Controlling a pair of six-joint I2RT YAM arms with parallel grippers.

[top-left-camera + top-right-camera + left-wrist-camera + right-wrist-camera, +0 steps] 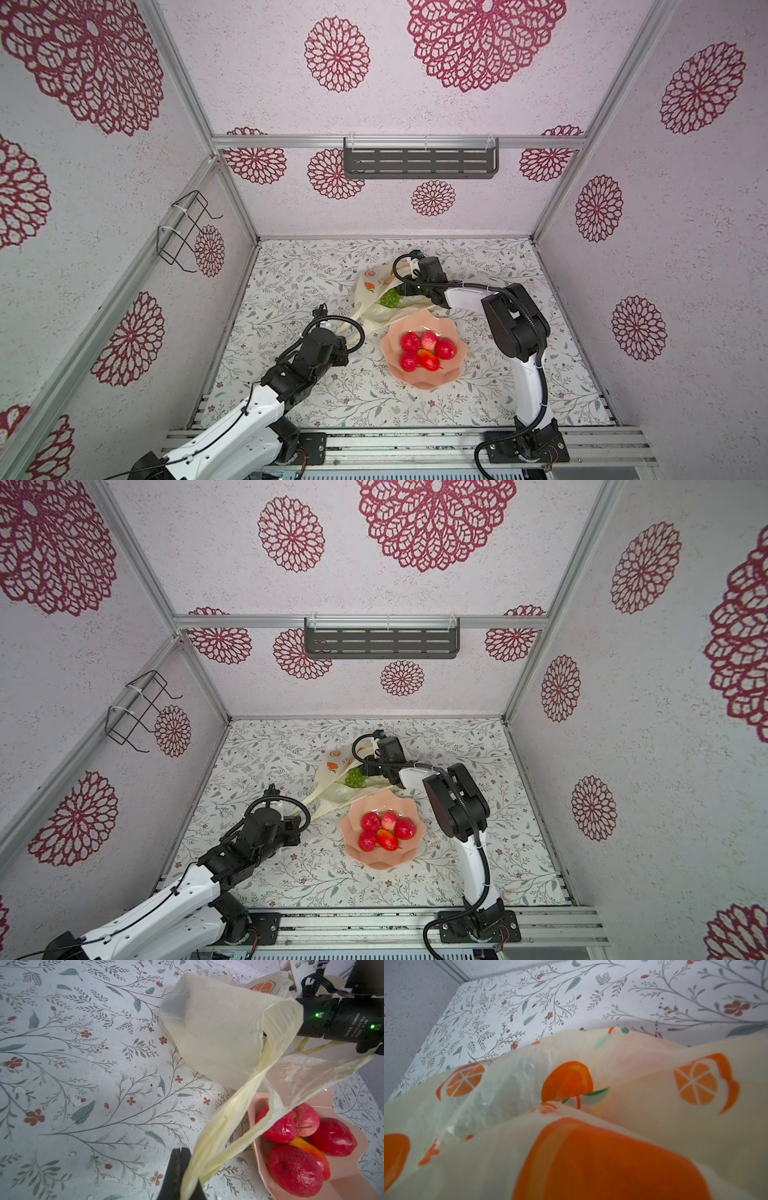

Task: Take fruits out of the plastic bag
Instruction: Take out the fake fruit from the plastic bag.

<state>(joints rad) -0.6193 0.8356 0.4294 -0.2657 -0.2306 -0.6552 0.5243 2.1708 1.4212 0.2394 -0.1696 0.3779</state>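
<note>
The plastic bag lies crumpled at mid-table, cream-yellow with orange prints. My left gripper is shut, and the bag's twisted loop handle runs taut from it to the bag mouth; in a top view this left gripper sits left of the bowl. A green grape bunch shows at the bag's opening. My right gripper reaches into the bag beside the grapes, its fingers hidden by plastic. In the right wrist view bag film fills the lower part. Round red fruits and a red-yellow mango lie in the bowl.
The peach-pink scalloped bowl stands just in front of the bag, touching its edge, between my two arms. A dark slotted shelf hangs on the back wall. A wire rack hangs on the left wall.
</note>
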